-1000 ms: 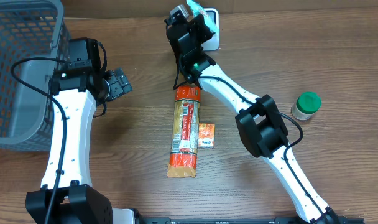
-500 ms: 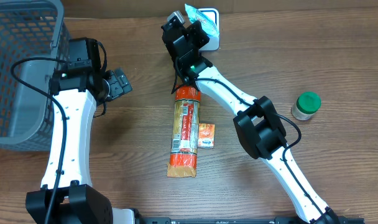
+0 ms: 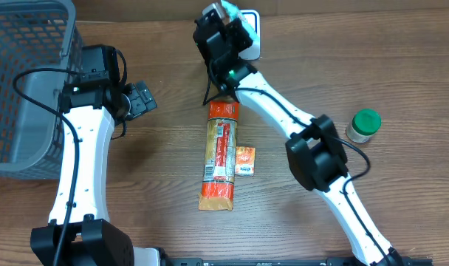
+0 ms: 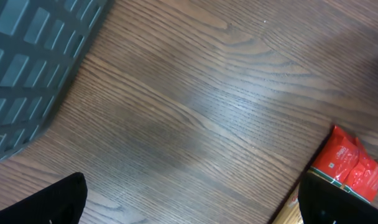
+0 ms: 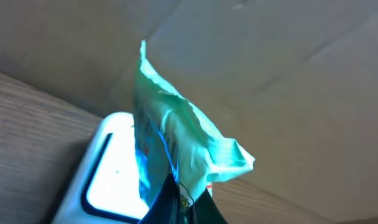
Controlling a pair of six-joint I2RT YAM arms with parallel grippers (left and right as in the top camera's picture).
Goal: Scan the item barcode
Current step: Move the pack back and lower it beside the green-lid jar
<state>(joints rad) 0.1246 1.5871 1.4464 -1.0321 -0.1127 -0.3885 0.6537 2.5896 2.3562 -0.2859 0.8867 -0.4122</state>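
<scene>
Right wrist: right gripper (image 5: 179, 198) pinches the green packet (image 5: 176, 140) at the scanner (image 5: 105, 171), left gripper (image 3: 143, 99) gapes empty; next, likely carry it away and release it.

Overhead faces down; right wrist, close, shares white scanner (image 3: 255, 41) (image 5: 105, 171)

A pale green crinkled plastic packet (image 5: 173, 124) is standing upright and edge-on, its lower end pinched in the right gripper (image 5: 179, 198), directly in front of a white rounded-rectangle barcode scanner (image 5: 105, 171). The scanner is standing upright, its window facing the robot and glowing white.
</scene>
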